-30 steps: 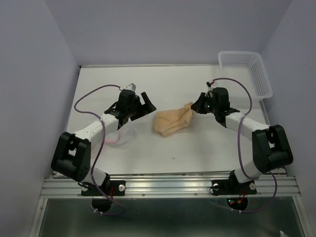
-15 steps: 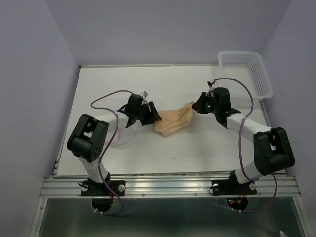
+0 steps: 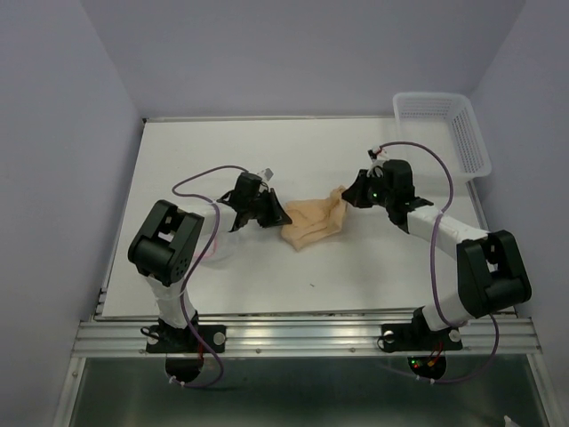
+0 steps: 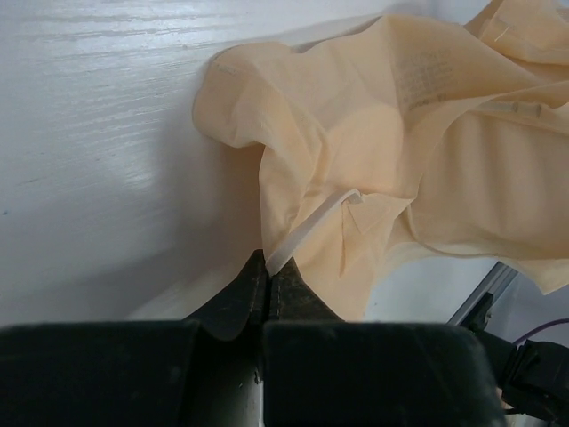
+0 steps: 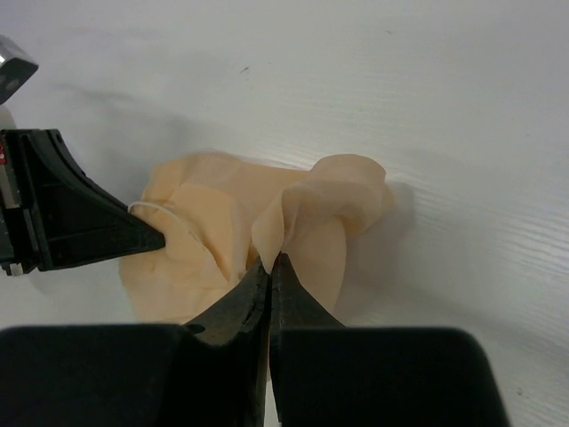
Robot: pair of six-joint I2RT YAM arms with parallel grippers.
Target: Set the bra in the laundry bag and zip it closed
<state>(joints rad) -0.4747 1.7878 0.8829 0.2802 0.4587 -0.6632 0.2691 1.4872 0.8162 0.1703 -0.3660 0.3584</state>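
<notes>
The beige bra (image 3: 311,222) lies crumpled at mid-table between both arms. My left gripper (image 3: 283,216) is at its left edge. In the left wrist view that gripper (image 4: 268,271) is shut on a pale strap coming off the bra (image 4: 400,133). My right gripper (image 3: 348,197) is at the bra's right end. In the right wrist view it (image 5: 269,264) is shut on a raised fold of the bra (image 5: 231,231), and the left gripper (image 5: 89,222) shows opposite. The translucent laundry bag (image 3: 220,247) lies partly hidden under the left forearm.
A white lattice basket (image 3: 444,124) stands at the back right corner against the wall. Purple cables loop over both arms. Grey walls close in the table on the left, back and right.
The left arm swung right from over the laundry bag to the bra's left edge, and its jaws closed on the strap. The right gripper kept its hold on the bra.
</notes>
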